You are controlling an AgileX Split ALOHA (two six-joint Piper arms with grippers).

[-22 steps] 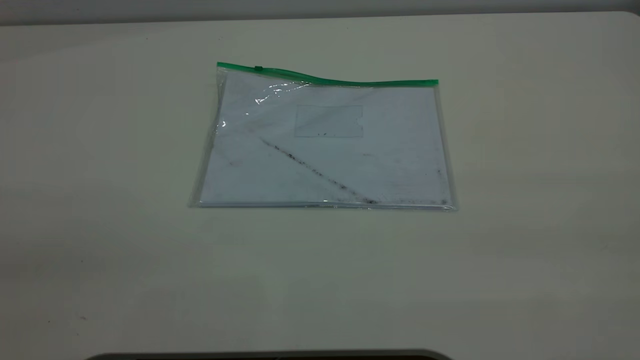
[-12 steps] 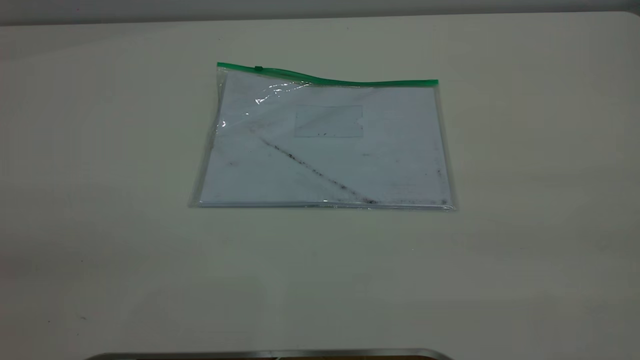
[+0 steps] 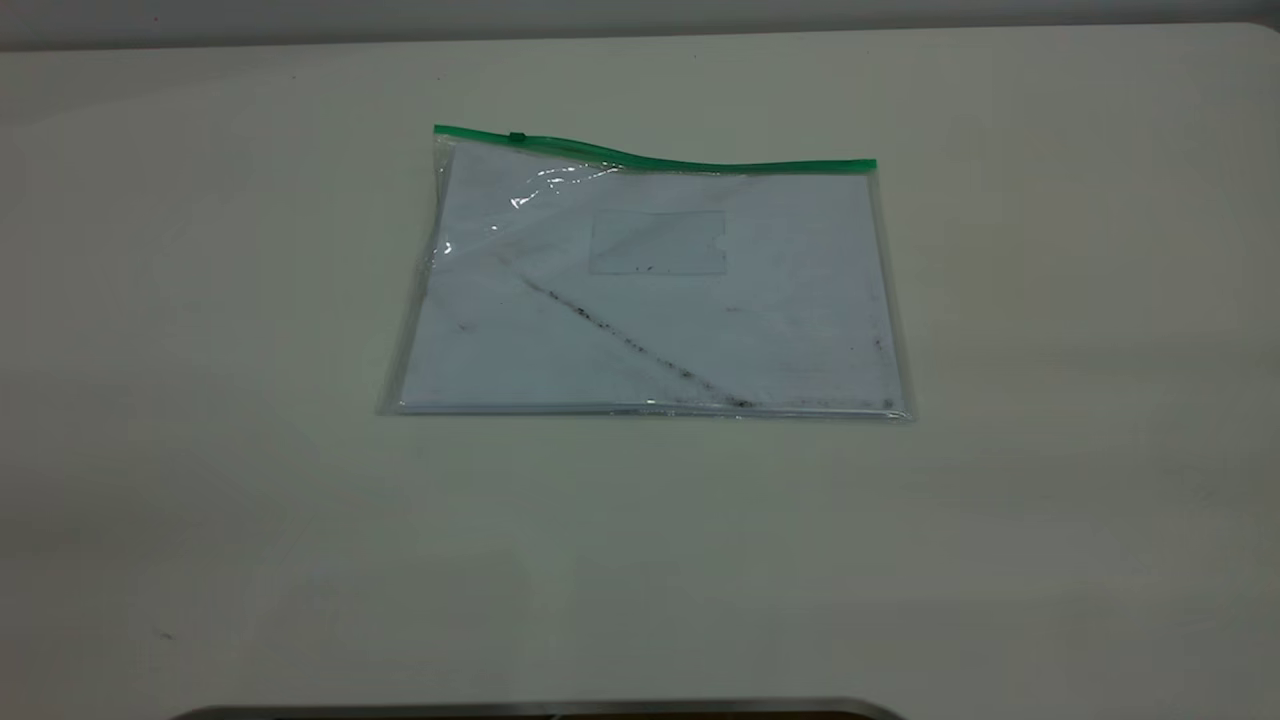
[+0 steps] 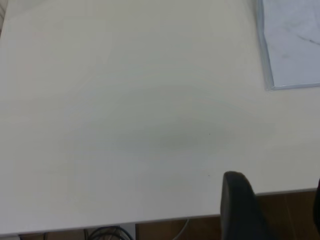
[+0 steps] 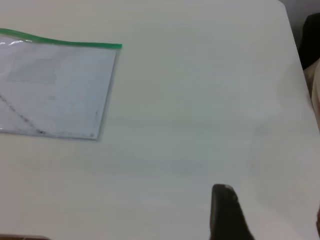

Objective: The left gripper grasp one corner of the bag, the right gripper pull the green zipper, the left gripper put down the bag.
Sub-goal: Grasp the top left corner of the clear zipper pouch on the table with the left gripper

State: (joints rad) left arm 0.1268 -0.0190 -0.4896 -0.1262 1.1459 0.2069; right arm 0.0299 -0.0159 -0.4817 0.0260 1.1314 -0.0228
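The bag lies flat on the white table, a white sheet inside with a dark diagonal smudge. The green zipper runs along its far edge, the slider tab near the far left corner. Neither arm shows in the exterior view. In the left wrist view the left gripper hovers open and empty over the table's near edge, a bag corner well away from it. In the right wrist view the right gripper is open and empty, far from the bag and its green zipper.
The white table is bare around the bag. A dark curved rim shows at the bottom of the exterior view. Cables hang below the table edge in the left wrist view.
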